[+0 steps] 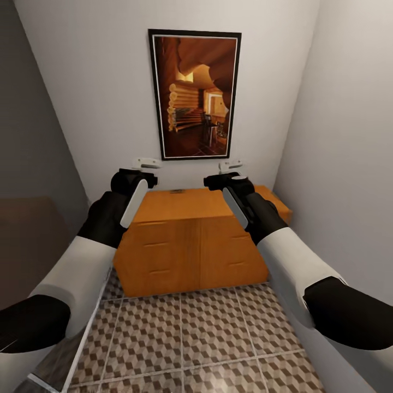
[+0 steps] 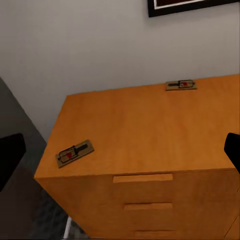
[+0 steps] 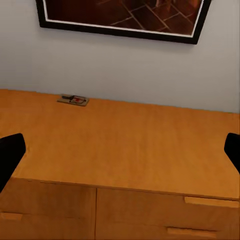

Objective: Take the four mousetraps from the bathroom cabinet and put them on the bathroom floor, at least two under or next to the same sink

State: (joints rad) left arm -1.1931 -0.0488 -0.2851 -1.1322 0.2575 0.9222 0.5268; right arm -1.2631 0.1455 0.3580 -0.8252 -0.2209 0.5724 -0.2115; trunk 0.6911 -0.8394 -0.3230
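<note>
The orange-brown cabinet (image 1: 188, 245) stands against the far wall, drawers shut. In the left wrist view two mousetraps lie on the cabinet (image 2: 150, 135) top. One mousetrap (image 2: 75, 152) is near the front left corner, the other mousetrap (image 2: 181, 85) at the back edge by the wall. That back mousetrap (image 3: 73, 100) shows in the right wrist view and as a small dark mark (image 1: 176, 191) in the head view. My left gripper (image 1: 144, 163) and right gripper (image 1: 232, 165) hover above the top, both open and empty. The cube-patterned floor (image 1: 191, 338) lies in front.
A framed painting (image 1: 195, 93) hangs above the cabinet. Walls close in on both sides of the narrow nook. The orange-brown piece (image 1: 275, 203) at the right is the cabinet's right end. A dark brown surface (image 1: 24, 234) is at the left.
</note>
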